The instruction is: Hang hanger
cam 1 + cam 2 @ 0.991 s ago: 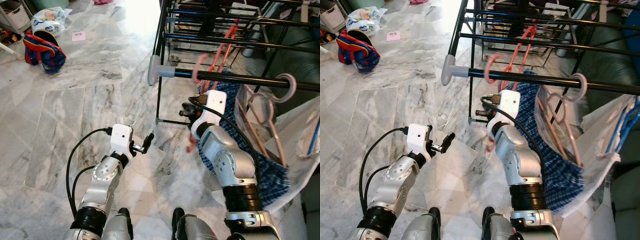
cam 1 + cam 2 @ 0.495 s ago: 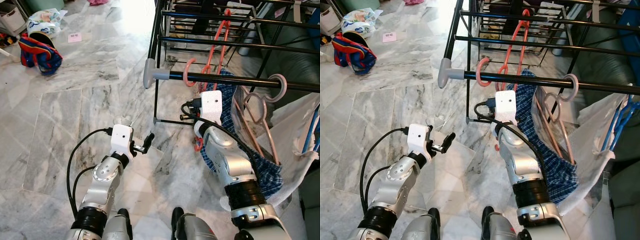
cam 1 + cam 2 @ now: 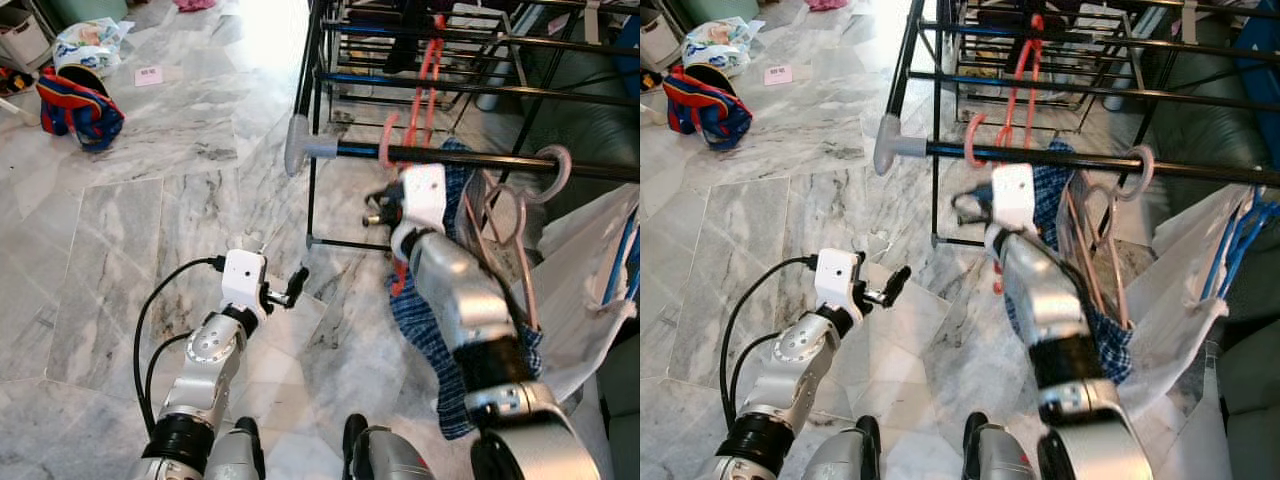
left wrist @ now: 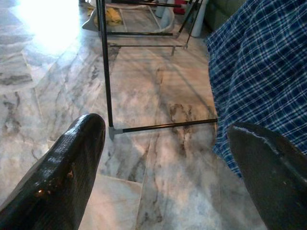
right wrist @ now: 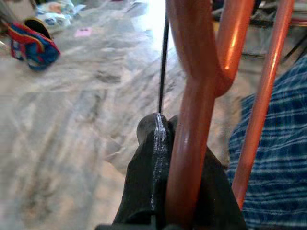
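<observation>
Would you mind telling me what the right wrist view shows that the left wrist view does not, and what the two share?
Right wrist view: the right gripper shut on the orange hanger, plus a red and blue bag on the floor.
Left wrist view: the left gripper open and holding nothing, and the rack's foot bar.
Both: the blue checked cloth, the marble floor and a black rack leg.

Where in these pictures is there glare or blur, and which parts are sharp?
Left eye view: the marble floor is washed out by glare at the top; the right gripper's arm is motion-blurred, the left gripper sharp.
Left wrist view: glare on the floor; near black fingers soft, blue plaid cloth sharp.
Right wrist view: the red hanger is close and soft, the background blurred.
</observation>
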